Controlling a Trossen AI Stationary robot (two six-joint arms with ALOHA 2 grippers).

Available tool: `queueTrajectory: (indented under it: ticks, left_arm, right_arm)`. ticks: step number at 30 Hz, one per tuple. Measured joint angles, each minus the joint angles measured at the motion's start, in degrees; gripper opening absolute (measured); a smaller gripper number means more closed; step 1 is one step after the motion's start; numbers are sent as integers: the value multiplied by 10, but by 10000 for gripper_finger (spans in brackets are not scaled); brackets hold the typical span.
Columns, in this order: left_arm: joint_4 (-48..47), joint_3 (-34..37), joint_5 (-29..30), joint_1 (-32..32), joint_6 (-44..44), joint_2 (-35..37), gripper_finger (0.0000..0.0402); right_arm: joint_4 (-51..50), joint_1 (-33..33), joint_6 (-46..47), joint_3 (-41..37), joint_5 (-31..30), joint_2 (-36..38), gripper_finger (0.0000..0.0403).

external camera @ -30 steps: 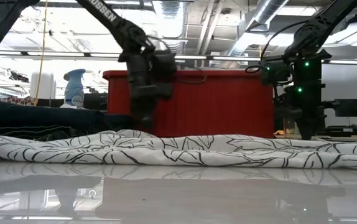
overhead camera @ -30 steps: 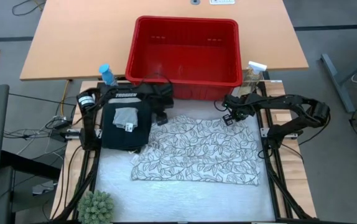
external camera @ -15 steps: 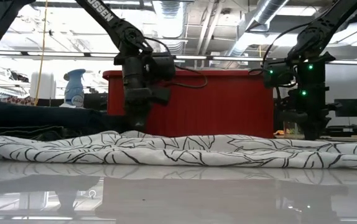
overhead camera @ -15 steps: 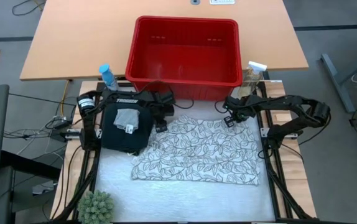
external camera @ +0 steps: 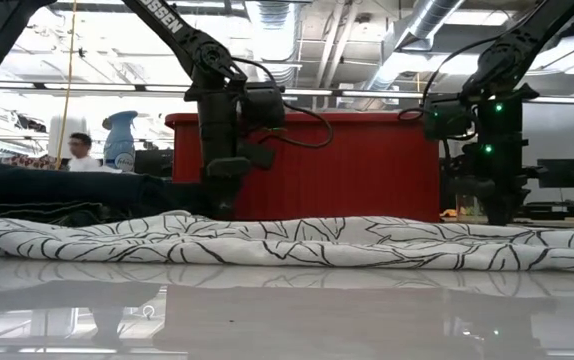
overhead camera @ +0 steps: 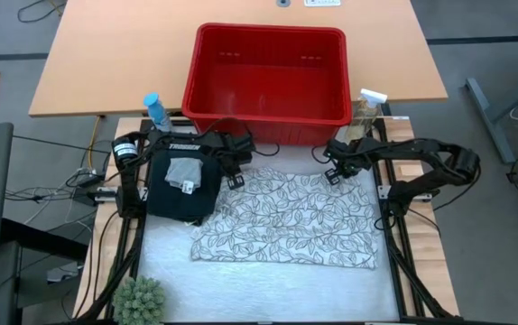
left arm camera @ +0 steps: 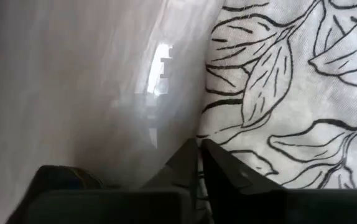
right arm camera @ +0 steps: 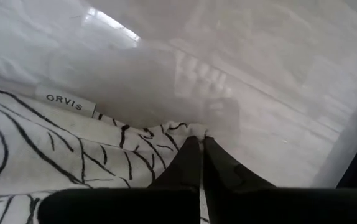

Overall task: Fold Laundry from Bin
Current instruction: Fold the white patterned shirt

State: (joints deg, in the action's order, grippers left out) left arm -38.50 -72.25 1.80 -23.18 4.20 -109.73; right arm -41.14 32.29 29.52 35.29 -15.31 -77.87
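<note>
The red bin looks empty, and the leaf-print cloth lies spread flat on the counter just in front of it, not yet folded. Beside the cloth sits a folded dark garment topped by a small grey cloth. The left gripper and right gripper each have jaws pinched on a bin-side corner of the leaf-print cloth, so folding seems about to begin.

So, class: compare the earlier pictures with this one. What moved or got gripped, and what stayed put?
The left gripper dropped onto the near-bin left corner of the leaf-print cloth and shut on its edge. The right gripper stayed shut on the other corner. The red bin and the dark trousers did not move.
</note>
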Motion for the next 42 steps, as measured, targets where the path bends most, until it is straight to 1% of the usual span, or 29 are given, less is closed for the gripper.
queueTrajectory:
  ticks: [6, 9, 11, 16, 20, 24, 28, 32, 35, 38, 40, 42]
  left_arm:
    - [-21, -19, 3, 0, -25, 0, 2]
    - [-42, -41, 19, 0, -29, 0, 1]
    - [-54, -56, 31, 0, -30, 0, 0]
    - [-88, -85, 31, 5, -35, 1, 0]
    - [-109, -100, 31, 16, -35, 1, 0]
    - [-84, -102, 24, 23, -37, 1, 0]
    - [-48, -100, 6, 19, -15, 1, 5]
    - [-45, -100, -14, 2, 8, 1, 35]
    - [-45, -100, -15, -14, 27, 1, 72]
    - [-36, -100, -17, -36, 18, 1, 111]
    - [-31, -100, -38, -53, 10, 1, 132]
    - [-25, -100, -74, -70, -3, 1, 148]
  right_arm:
    - [-15, 0, 3, 9, 6, 21, 27]
    - [-22, 0, 4, 17, 6, 39, 26]
    - [-29, 0, 4, 20, 5, 53, 26]
    - [-72, -1, 20, 22, 5, 93, 26]
    - [-101, -7, 31, 22, 3, 140, 25]
    - [-125, -12, 41, 22, -7, 185, 25]
    - [-154, -8, 41, 22, -15, 202, 25]
    - [-186, 2, 63, 22, -24, 201, 25]
    - [-172, 0, 57, 22, -25, 201, 25]
    - [-165, 0, 50, 22, -21, 201, 25]
    - [-165, 0, 49, 22, -20, 201, 25]
    - [-165, 0, 49, 22, -20, 201, 25]
